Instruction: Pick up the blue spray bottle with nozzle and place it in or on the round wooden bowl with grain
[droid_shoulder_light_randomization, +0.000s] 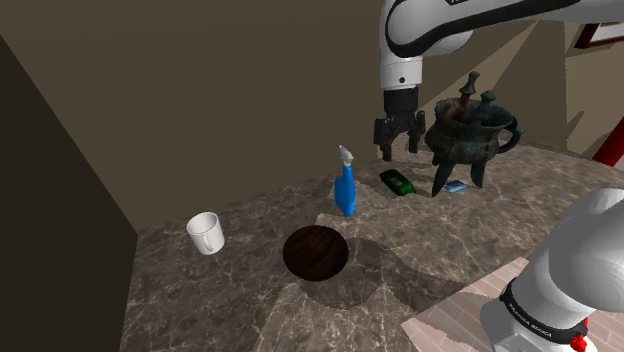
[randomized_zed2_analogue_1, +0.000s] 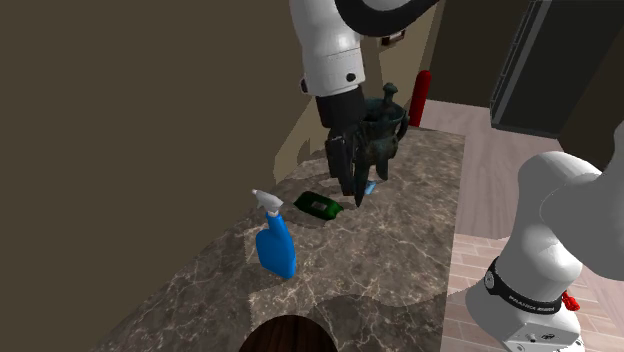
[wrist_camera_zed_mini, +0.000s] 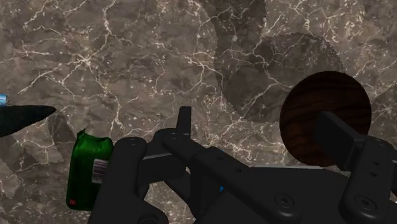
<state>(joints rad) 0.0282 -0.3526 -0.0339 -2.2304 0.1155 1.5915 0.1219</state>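
Note:
The blue spray bottle (droid_shoulder_light_randomization: 345, 192) with a grey nozzle stands upright on the marble counter, also seen in the second exterior view (randomized_zed2_analogue_1: 277, 243). The round dark wooden bowl (droid_shoulder_light_randomization: 315, 252) sits in front of it, nearer the shoulder camera, and shows at the second exterior view's bottom edge (randomized_zed2_analogue_1: 286, 336). My gripper (droid_shoulder_light_randomization: 397, 143) hangs open above the counter, higher than the bottle and toward the shoulder view's right, with nothing between its fingers. In the wrist view the bowl (wrist_camera_zed_mini: 316, 108) lies just beyond one of the parted fingers (wrist_camera_zed_mini: 335, 137).
A green bottle (droid_shoulder_light_randomization: 397, 182) lies on its side between the spray bottle and a dark bronze tripod cauldron (droid_shoulder_light_randomization: 470, 135) close to the gripper. A small blue item (droid_shoulder_light_randomization: 456, 186) rests by the cauldron's legs. A white mug (droid_shoulder_light_randomization: 205, 233) stands left of the bowl. Walls bound the counter's back.

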